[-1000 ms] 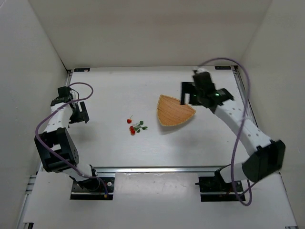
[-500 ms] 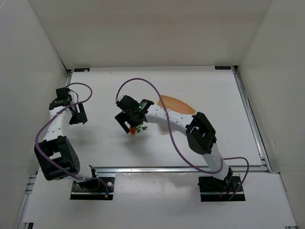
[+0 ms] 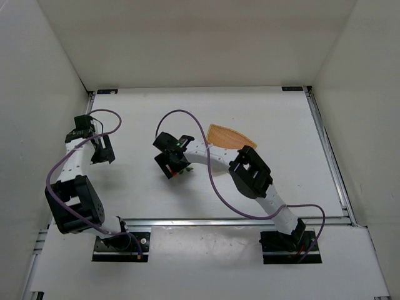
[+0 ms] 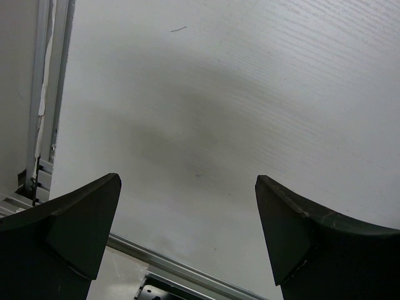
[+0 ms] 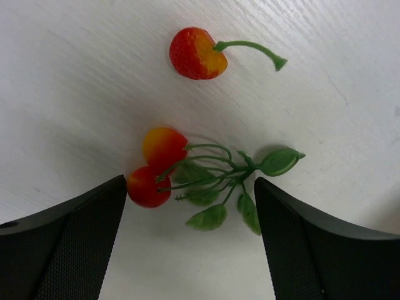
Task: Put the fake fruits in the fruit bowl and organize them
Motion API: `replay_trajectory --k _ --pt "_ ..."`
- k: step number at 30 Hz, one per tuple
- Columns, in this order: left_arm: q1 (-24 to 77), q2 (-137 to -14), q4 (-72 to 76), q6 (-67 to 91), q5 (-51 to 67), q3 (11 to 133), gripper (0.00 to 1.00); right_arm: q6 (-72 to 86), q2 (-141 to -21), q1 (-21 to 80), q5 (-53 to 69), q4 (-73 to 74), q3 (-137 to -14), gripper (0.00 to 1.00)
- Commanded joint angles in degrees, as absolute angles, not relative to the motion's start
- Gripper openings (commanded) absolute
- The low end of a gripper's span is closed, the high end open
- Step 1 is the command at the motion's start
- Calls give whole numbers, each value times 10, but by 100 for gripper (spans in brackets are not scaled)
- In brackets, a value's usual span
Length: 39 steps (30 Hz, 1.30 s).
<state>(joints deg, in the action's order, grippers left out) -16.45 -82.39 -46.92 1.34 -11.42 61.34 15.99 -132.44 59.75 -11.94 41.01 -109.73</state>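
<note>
Low in the frame, the right claw is wide open around the cherry bunch; its thin stems may slip out.

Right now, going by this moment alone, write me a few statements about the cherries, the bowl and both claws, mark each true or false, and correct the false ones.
1. The right claw is open, with the cherry cluster between its fingers. True.
2. In the top view, the right arm covers part of the bowl. True.
3. The single cherry lies in the bowl. False: it lies on the table, apart from the cluster.
4. The left claw grips a cherry. False: it is open, with only bare table between its fingers.
</note>
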Motion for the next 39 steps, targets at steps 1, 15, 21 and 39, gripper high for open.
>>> replay_trajectory --k 1,15,21,39 --pt "-167 -817 -467 16 -119 623 100 165 -1335 600 -135 416 -1122 86" --pt "-167 -827 -467 16 -119 623 100 171 -1336 606 -130 421 -1117 32" --pt "-167 -827 -467 16 -119 623 100 171 -1319 606 -120 416 -1106 7" --pt "-167 -838 -467 16 -119 618 100 165 -1172 606 -121 395 -1083 0"
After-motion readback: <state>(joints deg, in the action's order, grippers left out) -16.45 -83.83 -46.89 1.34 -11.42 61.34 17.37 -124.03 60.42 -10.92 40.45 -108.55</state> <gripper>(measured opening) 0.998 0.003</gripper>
